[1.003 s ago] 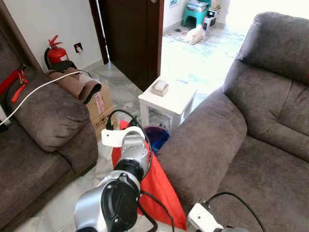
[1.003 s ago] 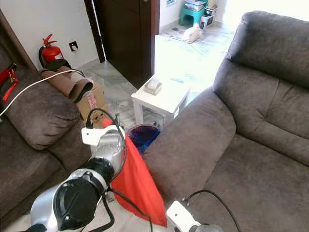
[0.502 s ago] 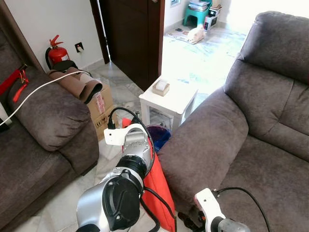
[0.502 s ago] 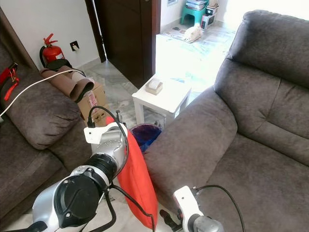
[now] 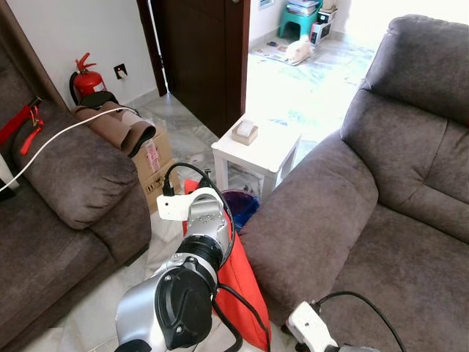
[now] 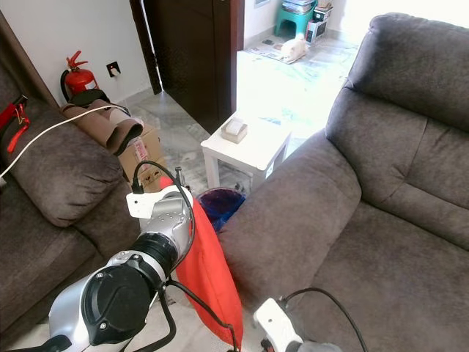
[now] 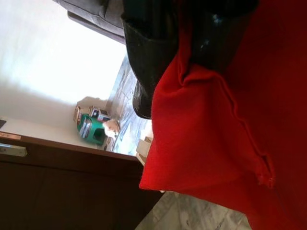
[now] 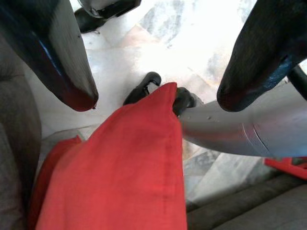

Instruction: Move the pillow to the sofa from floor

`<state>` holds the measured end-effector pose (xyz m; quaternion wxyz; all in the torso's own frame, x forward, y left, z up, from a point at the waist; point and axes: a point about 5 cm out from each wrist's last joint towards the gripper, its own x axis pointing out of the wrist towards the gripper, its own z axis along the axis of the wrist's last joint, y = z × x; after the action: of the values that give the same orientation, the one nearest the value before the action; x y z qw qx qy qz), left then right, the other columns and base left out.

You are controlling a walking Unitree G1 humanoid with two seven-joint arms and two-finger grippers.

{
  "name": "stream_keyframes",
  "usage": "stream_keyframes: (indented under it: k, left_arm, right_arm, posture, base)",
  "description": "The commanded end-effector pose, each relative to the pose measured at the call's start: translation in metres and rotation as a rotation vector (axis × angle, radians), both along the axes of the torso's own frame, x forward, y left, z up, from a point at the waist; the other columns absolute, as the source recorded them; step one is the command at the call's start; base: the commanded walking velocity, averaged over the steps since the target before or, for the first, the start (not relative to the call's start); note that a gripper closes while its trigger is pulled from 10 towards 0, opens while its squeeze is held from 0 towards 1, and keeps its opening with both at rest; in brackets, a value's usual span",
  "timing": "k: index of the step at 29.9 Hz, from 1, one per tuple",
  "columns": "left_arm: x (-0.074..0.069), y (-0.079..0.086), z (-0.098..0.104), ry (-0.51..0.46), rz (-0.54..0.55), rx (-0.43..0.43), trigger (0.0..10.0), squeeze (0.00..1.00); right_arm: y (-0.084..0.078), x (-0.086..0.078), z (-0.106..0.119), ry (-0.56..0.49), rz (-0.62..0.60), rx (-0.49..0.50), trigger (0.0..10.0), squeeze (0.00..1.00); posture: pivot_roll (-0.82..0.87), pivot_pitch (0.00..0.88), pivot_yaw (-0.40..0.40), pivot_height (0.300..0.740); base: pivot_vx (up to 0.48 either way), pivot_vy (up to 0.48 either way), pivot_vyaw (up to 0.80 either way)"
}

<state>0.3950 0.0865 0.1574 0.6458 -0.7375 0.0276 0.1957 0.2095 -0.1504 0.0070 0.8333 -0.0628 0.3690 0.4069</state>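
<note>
Right gripper (image 8: pixel 153 67): nearest, low by the sofa front; fingers spread wide, empty, aimed at the pillow's upper edge.
Left gripper (image 7: pixel 180 57): clamped on a corner of the pillow, cloth bunched between the fingers.
Pillow (image 5: pixel 238 282): red, hanging on edge in the gap between the two sofas, beside the right sofa's arm; whether its lower end touches the floor cannot be told.
Handling: judged light, soft and floppy; folds at the pinch and sags below it. Cloth gives good friction, nothing fragile.
Hold: a corner or seam serves; a second pinch on the top edge would likely stop it swinging.
Sofa (image 5: pixel 396 242): right, broad grey seat open; its padded arm (image 5: pixel 315 213) stands between pillow and seat, so the lift probably must clear it.
Left sofa (image 5: pixel 66 183): bounds the gap on the other side; a white cable crosses it.
Counter (image 5: pixel 256 150): small, white, ahead in the gap, a small box on top.
Far: cardboard box (image 5: pixel 154 165), fire extinguisher (image 5: pixel 86 81), dark door.
</note>
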Motion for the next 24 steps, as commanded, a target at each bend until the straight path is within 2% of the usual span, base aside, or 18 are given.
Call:
stream_keyframes:
  k: [1,7,12,24]
  left_arm:
    - [0.009,-0.006,0.032,-0.113,-0.017,0.046,10.0,0.00]
    - [0.009,-0.011,0.035,-0.112,-0.026,0.034,10.0,0.00]
    - [0.009,-0.019,0.041,-0.119,-0.038,0.010,10.0,0.00]
    - [0.009,-0.019,0.041,-0.119,-0.038,0.010,10.0,0.00]
  right_arm:
    - [0.003,-0.002,0.002,0.003,0.002,0.014,10.0,0.00]
    - [0.010,-0.002,0.002,0.008,0.008,0.039,10.0,0.00]
    - [0.012,-0.002,0.001,0.010,-0.019,0.020,10.0,0.00]
    - [0.012,-0.002,0.001,0.010,-0.019,0.020,10.0,0.00]
  posture:
    - [-0.08,0.111,0.078,0.740]
    - [-0.07,0.110,0.080,0.740]
    - [-0.07,0.111,0.083,0.740]
    - [-0.07,0.111,0.083,0.740]
  base:
    - [0.000,0.000,0.00]
    - [0.000,0.000,0.00]
    - [0.000,0.000,0.00]
    - [0.000,0.000,0.00]
